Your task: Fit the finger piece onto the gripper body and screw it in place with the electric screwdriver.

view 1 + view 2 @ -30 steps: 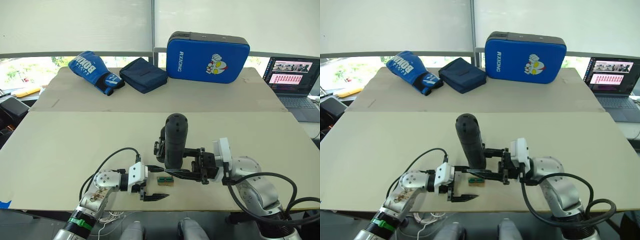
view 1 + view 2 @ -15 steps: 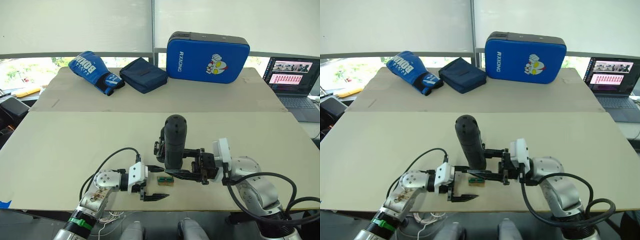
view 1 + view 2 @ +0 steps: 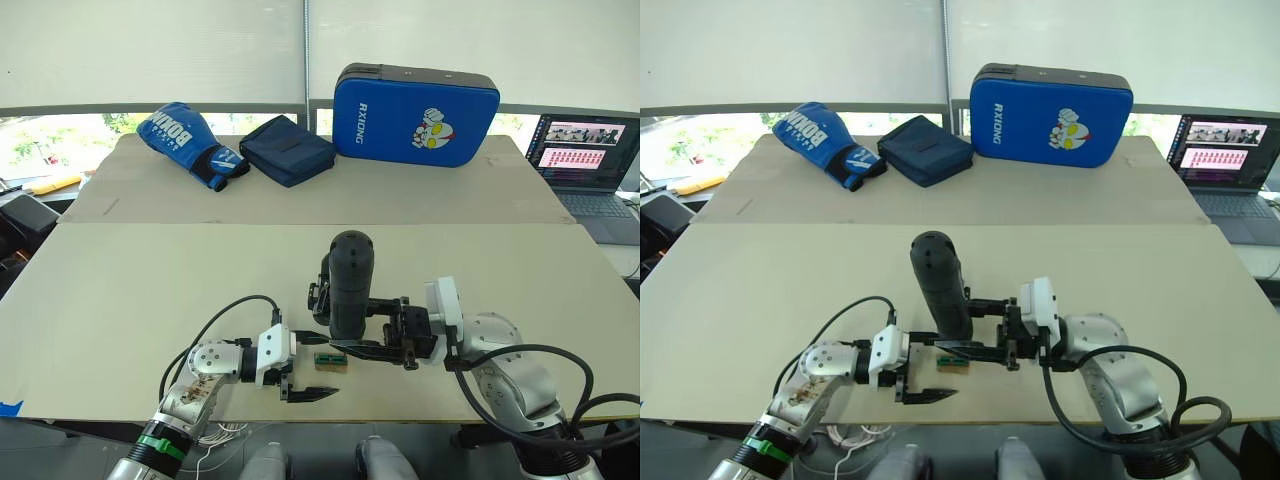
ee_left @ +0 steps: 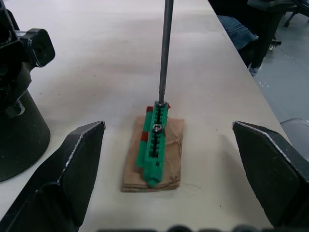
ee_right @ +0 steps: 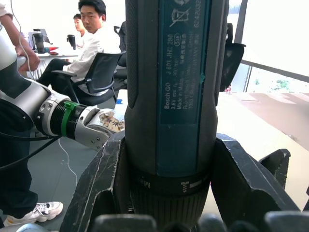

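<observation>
Here the right gripper (image 5: 169, 212) clamps the screwdriver (image 3: 348, 283) upright, its bit (image 4: 165, 48) tip resting on the far end of the green-topped block (image 4: 155, 147). The left gripper (image 3: 300, 392), fingers spread and empty, sits just beside that block on the table (image 3: 150, 290).

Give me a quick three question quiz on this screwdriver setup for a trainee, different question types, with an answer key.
1. True or false: the right gripper is shut on the electric screwdriver.
2. Multiple choice: the screwdriver's metal bit comes down onto
A. the blue boxing glove
B. the green-topped tan block
C. the laptop
3. Fill in: the left gripper is ____, with one finger on either side of the block, touching neither side.

Key: 1 true; 2 B; 3 open
</observation>
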`<state>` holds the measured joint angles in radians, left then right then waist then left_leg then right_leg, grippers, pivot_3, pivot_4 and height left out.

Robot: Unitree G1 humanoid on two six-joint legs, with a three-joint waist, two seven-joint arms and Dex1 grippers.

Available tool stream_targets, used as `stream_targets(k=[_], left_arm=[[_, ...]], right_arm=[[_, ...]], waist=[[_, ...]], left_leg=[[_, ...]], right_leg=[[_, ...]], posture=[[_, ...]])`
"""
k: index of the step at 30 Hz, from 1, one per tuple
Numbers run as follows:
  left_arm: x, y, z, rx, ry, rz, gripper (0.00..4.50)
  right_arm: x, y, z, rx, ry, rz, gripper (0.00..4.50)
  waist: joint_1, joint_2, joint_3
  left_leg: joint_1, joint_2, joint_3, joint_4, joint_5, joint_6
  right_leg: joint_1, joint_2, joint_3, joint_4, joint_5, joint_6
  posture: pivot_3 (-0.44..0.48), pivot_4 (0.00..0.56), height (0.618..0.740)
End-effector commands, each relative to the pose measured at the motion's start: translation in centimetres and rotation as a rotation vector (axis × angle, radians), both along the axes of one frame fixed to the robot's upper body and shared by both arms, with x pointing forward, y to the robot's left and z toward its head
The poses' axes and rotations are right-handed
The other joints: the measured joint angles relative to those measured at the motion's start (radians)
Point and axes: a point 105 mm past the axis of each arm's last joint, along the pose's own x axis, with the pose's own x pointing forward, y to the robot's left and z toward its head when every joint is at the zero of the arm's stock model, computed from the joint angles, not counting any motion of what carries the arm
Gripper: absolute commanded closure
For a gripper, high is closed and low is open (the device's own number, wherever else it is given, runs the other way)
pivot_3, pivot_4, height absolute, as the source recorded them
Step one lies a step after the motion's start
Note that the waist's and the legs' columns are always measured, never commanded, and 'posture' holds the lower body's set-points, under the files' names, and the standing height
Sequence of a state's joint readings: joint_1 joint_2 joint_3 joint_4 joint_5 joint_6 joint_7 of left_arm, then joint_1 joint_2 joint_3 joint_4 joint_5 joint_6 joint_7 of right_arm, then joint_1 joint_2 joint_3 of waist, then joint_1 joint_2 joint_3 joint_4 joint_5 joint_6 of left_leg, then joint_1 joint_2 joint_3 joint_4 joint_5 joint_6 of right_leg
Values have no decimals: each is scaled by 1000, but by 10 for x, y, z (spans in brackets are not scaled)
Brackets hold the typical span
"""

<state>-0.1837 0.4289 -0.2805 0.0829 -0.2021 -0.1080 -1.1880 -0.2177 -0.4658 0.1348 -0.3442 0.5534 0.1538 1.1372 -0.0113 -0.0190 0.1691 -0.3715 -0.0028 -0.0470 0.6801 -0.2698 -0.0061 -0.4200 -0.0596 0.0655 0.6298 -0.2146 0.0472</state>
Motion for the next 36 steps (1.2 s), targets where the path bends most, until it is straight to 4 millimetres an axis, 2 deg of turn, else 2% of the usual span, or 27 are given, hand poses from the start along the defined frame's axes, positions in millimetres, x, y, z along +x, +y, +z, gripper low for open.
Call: stream_targets(k=[1, 13, 19, 29, 36], left_arm=[[-10, -4, -15, 21, 56, -19, 0], [-11, -4, -16, 23, 56, -22, 0], [-8, -2, -13, 17, 51, -11, 0], [-3, 11, 16, -116, 43, -12, 0], [-4, 27, 28, -125, 17, -28, 0]], right_arm=[[-3, -4, 13, 33, -61, 2, 2595], [-4, 0, 9, 32, -49, 4, 2595], [-5, -2, 14, 37, -62, 3, 2595], [-7, -5, 36, 68, -73, 18, 2595], [-11, -9, 46, 81, -79, 3, 2595]], waist=[[0, 0, 0], [0, 0, 0], [0, 0, 0], [-5, 0, 0], [-5, 0, 0]], left_leg=[[0, 0, 0, 0, 0, 0], [0, 0, 0, 0, 0, 0], [0, 0, 0, 0, 0, 0], [0, 1, 0, 0, 0, 0], [-1, 1, 0, 0, 0, 0]], right_leg=[[0, 0, 0, 0, 0, 0], [0, 0, 0, 0, 0, 0], [0, 0, 0, 0, 0, 0], [-1, 1, 0, 0, 0, 0], [-2, 1, 0, 0, 0, 0]], posture=[[0, 150, 740], [0, 150, 740], [0, 150, 740], [0, 150, 740], [0, 150, 740]])
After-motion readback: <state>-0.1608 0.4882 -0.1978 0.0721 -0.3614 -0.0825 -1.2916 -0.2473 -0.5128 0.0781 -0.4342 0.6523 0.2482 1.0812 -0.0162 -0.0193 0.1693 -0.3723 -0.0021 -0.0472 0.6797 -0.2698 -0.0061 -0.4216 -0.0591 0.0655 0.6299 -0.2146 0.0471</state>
